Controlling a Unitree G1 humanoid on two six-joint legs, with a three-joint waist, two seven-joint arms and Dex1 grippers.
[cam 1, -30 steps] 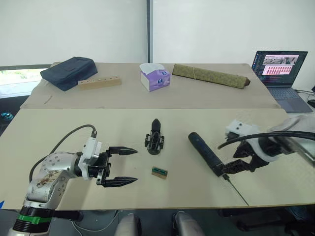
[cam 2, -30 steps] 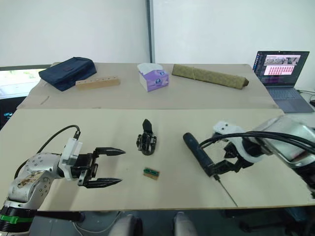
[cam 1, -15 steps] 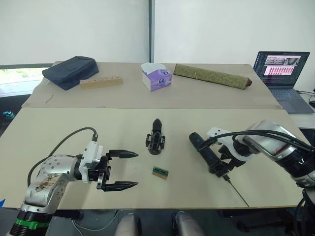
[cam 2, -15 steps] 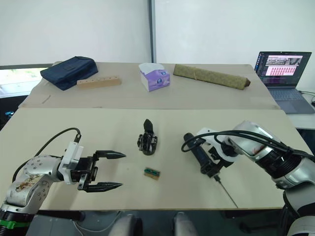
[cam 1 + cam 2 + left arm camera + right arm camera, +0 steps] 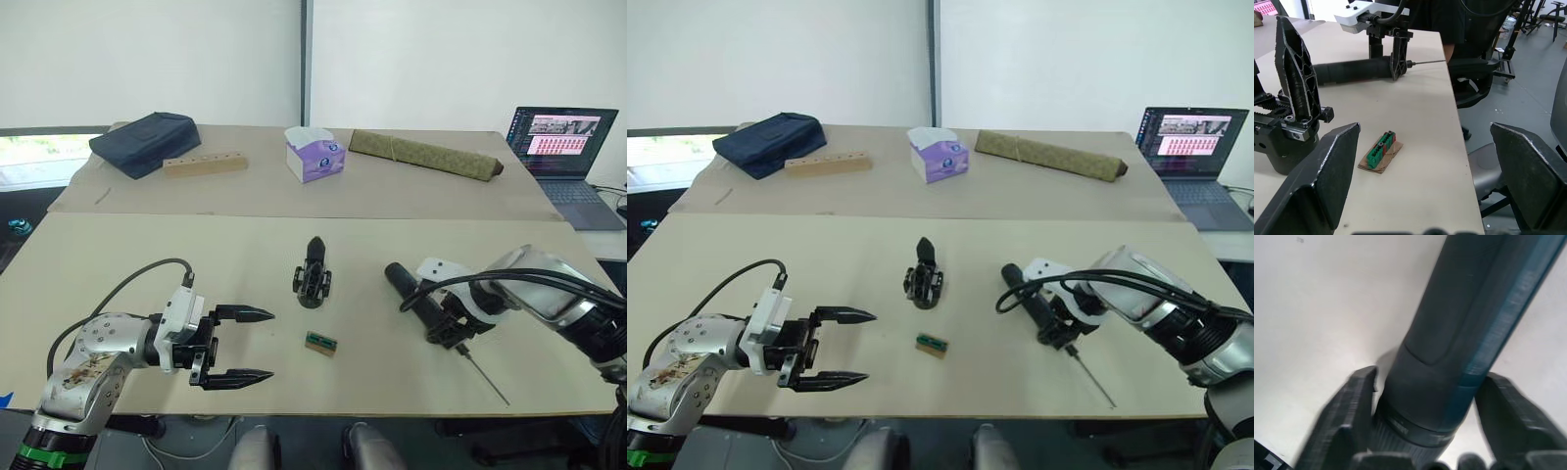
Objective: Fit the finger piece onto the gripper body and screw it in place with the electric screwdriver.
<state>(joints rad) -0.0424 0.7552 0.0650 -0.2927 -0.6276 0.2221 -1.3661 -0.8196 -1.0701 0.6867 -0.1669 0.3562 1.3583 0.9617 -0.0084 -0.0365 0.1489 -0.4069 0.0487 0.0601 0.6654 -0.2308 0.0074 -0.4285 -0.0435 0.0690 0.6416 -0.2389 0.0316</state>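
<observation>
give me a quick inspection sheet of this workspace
surface: beige table, second table behind
job's things: gripper body upright mid-table; screwdriver lying flat, bit toward the near edge
clutter: green block, tissue box, bag, wood strip, green roll
grippers: left gripper open, empty; right gripper straddling the screwdriver near its bit
cables: black cables on both arms
surroundings: laptop, office chair in left wrist view

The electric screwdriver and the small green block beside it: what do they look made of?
The electric screwdriver: matte black plastic or rubbery casing, judging by its dull sheen, with a thin shiny bit that looks like metal. The small green block: glossy green moulded plastic, ridged like a connector, on a brown backing that could be card or board.
</observation>
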